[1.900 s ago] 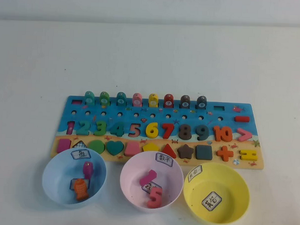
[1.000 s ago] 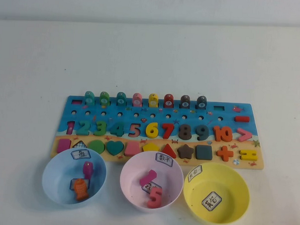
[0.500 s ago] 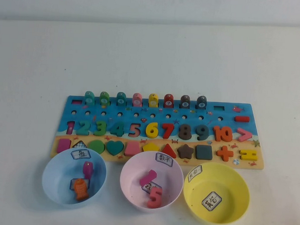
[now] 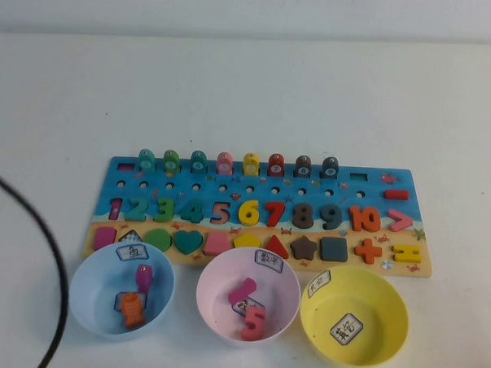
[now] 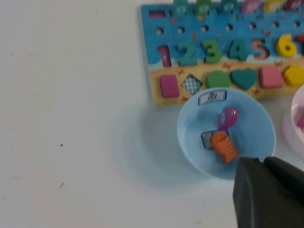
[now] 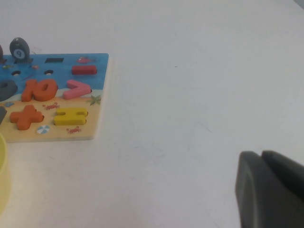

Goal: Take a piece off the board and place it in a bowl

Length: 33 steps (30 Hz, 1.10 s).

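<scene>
left claw [image 5: 264, 183] is hovering just short of the light blue bowl [image 4: 86, 295], grip closed and empty | right claw [image 6: 266, 185] is hanging apart from the board [image 4: 311, 180], grip closed and empty | green fish [image 4: 171, 160] is standing beyond the bowl from the left claw, in the board's far row | risk: catching the teal fish [image 4: 146, 159] beside it; cable [image 4: 58, 265] is trailing near the bowl and may nudge it

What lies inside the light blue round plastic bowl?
The light blue round plastic bowl holds an orange fish, a purple fish and a white label, partly covered by the fish. Both grippers are closed and empty.
</scene>
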Motion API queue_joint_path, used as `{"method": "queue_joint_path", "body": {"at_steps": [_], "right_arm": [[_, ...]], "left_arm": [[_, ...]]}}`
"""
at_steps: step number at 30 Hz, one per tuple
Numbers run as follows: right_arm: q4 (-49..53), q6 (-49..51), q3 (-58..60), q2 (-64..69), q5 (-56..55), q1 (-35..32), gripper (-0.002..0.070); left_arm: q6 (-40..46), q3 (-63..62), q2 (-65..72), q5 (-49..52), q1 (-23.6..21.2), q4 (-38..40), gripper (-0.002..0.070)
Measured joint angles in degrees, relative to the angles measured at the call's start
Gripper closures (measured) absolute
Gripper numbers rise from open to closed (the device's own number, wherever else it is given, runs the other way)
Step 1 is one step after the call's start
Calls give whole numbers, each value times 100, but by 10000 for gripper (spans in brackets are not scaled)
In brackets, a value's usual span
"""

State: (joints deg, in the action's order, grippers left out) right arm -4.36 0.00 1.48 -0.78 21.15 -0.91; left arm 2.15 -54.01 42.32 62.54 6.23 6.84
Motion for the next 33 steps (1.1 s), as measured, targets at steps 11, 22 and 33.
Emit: {"method": "queue_joint_path", "body": {"at_steps": [11,22,33], "right_arm": [[0,0,0,0,0,0,694],[0,0,0,0,0,0,694],[0,0,0,0,0,0,694]], "left_arm": [[733,-2900,3805,835,293,-414,678],[648,-4932,6449,844,1431,-921,678],[459,-6123,7690,833,1610,-791,678]]}}
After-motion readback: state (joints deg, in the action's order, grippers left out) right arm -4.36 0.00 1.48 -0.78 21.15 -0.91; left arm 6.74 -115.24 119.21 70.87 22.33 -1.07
